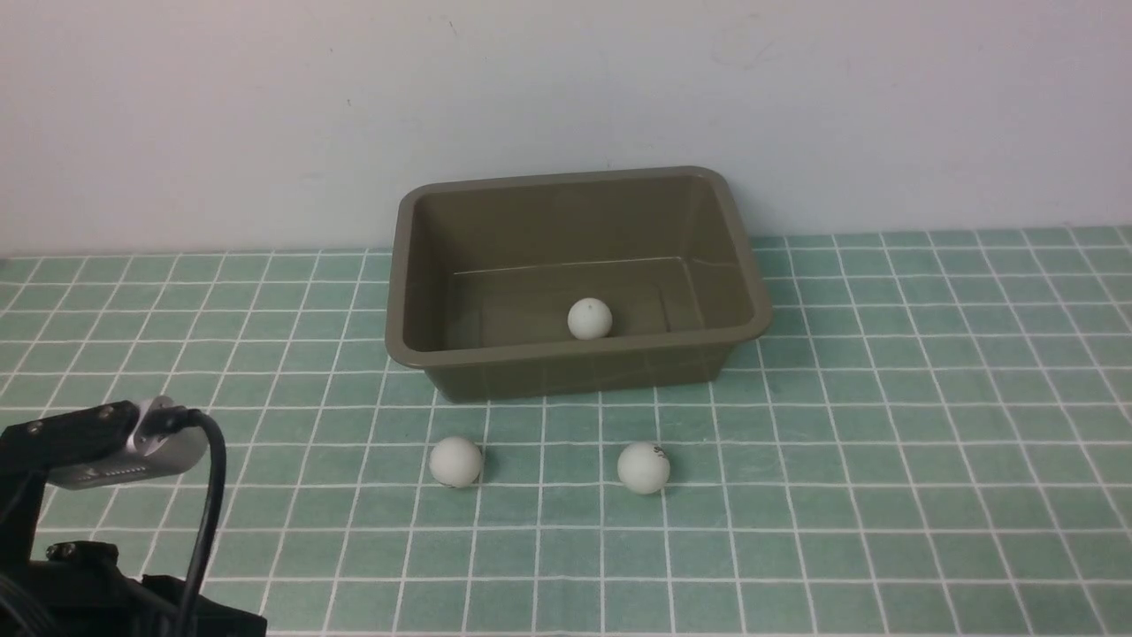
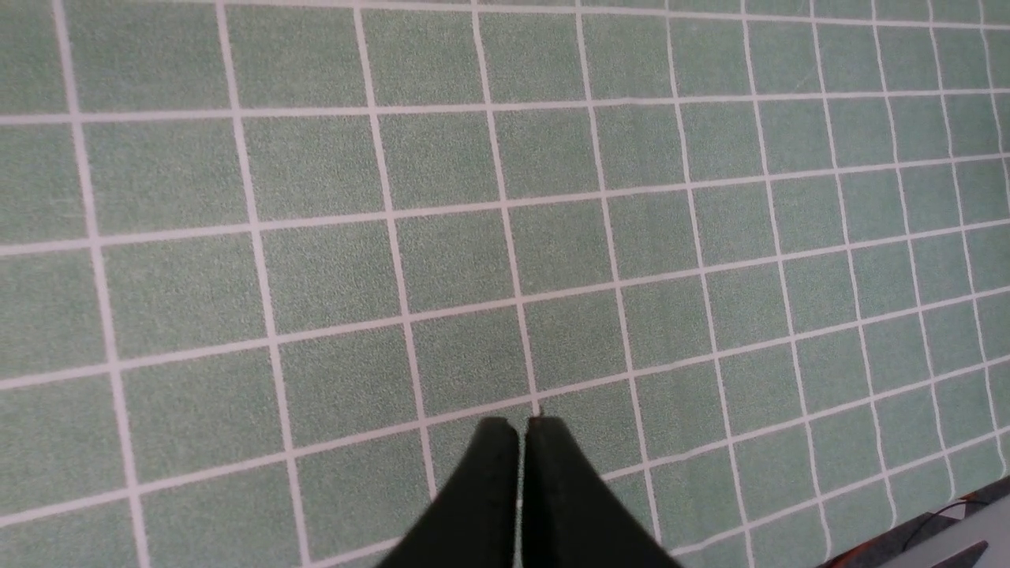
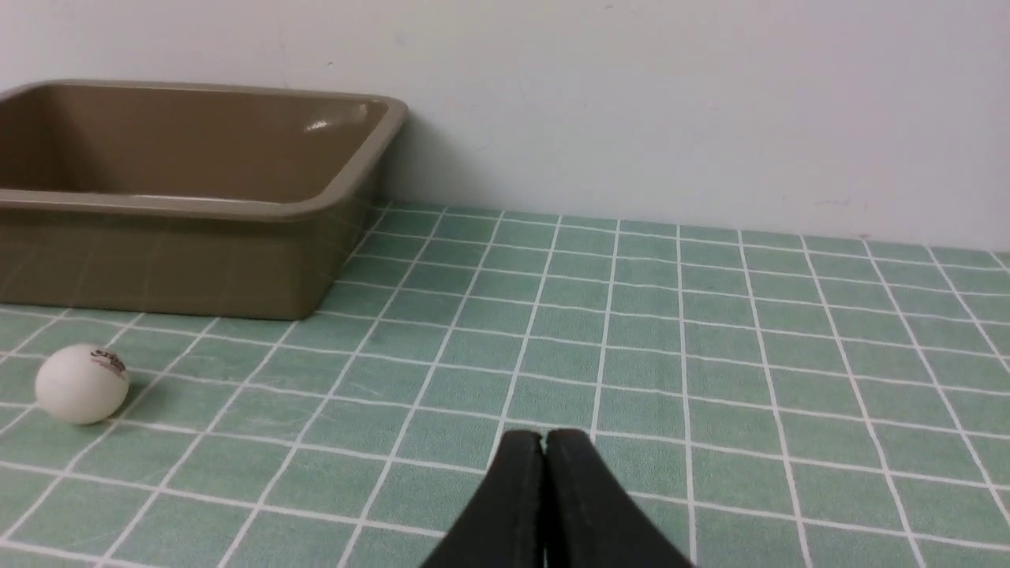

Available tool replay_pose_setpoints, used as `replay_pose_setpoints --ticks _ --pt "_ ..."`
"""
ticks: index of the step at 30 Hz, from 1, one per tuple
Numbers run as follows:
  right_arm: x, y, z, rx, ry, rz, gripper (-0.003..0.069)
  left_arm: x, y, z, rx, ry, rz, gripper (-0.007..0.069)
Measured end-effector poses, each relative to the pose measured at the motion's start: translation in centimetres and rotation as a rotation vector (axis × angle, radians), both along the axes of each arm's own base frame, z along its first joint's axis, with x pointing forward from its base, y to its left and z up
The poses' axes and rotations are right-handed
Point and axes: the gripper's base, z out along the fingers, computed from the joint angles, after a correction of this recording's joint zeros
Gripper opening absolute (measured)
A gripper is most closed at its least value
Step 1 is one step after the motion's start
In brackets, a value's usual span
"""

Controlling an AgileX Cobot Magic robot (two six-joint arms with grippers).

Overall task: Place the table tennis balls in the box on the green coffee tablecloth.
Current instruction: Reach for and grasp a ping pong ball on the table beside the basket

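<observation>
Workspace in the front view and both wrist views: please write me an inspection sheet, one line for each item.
Surface: tablecloth, green with white grid lines, lying flat.
Job's things: box upright near the wall; inner ball on its floor; left ball and right ball lie on the cloth in front of the box, apart from each other.
Clutter: nothing seen.
Grippers: left gripper shut, empty, over bare cloth; right gripper shut, empty, apart from the right ball.
Cables: black cable loops down from the wrist camera on the left arm.
Surroundings: plain pale wall behind the box.
</observation>
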Motion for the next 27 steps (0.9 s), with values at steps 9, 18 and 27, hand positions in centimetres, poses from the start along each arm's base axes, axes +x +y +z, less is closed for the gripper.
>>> replay_pose_setpoints --ticks 9,18,27 --pt "0.0 0.0 -0.1 0.043 0.012 -0.021 -0.0018 0.0 0.0 0.0 -0.004 0.0 0.001 -0.0003" --pt "0.0 -0.1 -0.1 0.043 0.013 -0.03 -0.0018 0.6 -0.1 1.6 -0.022 0.039 0.016 -0.0003" --pt "0.0 -0.1 -0.1 0.043 0.013 -0.031 -0.0018 4.2 -2.1 1.0 0.038 0.191 -0.085 -0.0003"
